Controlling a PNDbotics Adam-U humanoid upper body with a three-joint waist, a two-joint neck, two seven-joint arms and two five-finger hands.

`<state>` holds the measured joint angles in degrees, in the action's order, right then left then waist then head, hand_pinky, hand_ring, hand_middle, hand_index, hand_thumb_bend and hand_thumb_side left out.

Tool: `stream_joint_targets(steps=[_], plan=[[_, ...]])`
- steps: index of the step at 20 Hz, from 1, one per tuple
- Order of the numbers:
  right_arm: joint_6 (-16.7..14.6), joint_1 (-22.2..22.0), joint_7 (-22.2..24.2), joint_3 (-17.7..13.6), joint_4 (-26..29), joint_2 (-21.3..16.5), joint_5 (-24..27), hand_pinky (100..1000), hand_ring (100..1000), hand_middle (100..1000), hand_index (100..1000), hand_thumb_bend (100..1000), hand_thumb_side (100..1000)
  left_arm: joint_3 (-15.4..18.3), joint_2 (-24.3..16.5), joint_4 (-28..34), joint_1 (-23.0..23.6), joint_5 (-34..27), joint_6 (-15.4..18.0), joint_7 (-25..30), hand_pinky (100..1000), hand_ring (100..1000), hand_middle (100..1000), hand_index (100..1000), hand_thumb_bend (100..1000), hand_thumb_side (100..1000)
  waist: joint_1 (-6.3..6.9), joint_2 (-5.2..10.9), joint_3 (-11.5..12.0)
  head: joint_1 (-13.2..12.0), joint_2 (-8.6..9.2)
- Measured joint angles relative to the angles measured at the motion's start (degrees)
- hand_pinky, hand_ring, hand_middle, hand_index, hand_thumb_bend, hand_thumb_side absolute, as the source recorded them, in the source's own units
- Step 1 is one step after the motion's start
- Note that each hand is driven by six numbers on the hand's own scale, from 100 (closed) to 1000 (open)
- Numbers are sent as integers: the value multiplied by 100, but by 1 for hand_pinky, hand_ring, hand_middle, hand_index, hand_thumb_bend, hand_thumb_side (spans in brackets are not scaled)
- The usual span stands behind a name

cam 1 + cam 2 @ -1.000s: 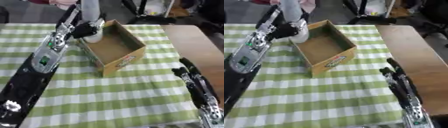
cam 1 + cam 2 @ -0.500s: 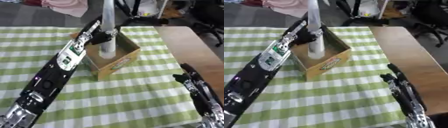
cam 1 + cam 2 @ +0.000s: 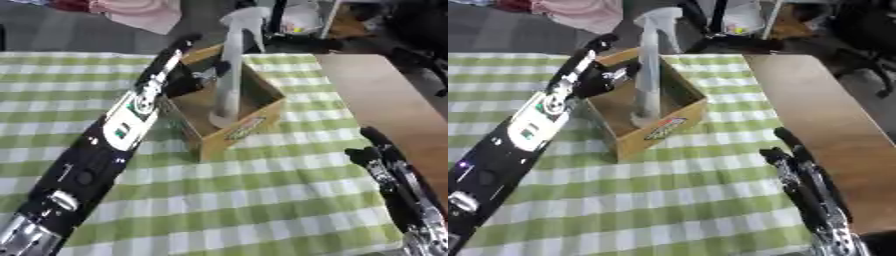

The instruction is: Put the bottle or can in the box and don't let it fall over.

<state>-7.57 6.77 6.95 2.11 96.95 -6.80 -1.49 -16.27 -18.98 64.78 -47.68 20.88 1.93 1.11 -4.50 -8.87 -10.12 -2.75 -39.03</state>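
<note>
We see the box (image 3: 229,118) near the middle of the table (image 3: 262,200), toward its far side. The spray bottle (image 3: 230,75) stands upright inside it. Our left hand (image 3: 601,77) sits at the box's left wall, beside the bottle. Our right hand (image 3: 802,170) rests near the lower right, well apart from the box

We record one bench (image 3: 385,100), its right part bare brown wood, the remainder covered by a green-and-white checked cloth (image 3: 254,200). Directly on the cloth we list one open cardboard box (image 3: 241,131) with a printed label on its near side, standing toward the far middle, and nothing else that we can make out.
</note>
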Motion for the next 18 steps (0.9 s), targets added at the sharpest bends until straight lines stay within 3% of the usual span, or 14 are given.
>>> stream_joint_targets(steps=[5,10,14,18], plan=[[-4,18,-101,-115,2,-7,-17,874,815,1000,1000,100,686,370,-424,745,735,-335,280,124,673,1000,1000,961,388,787,59,-34,346,200,33],[-1,32,-195,-220,4,-54,-64,874,814,1000,1000,100,687,1061,-520,1488,1490,-786,116,-112,654,1000,1000,944,357,785,142,-82,617,363,36],[12,24,-238,-259,4,-63,-84,874,815,1000,1000,100,687,1569,-243,1876,2105,-1173,-168,-409,648,1000,1000,940,338,798,187,-79,717,356,28],[20,-31,-223,-241,2,-77,-85,874,814,1000,1000,100,687,1728,220,2140,2716,-1513,-227,-555,644,1000,1000,937,318,792,215,25,726,266,-85]])
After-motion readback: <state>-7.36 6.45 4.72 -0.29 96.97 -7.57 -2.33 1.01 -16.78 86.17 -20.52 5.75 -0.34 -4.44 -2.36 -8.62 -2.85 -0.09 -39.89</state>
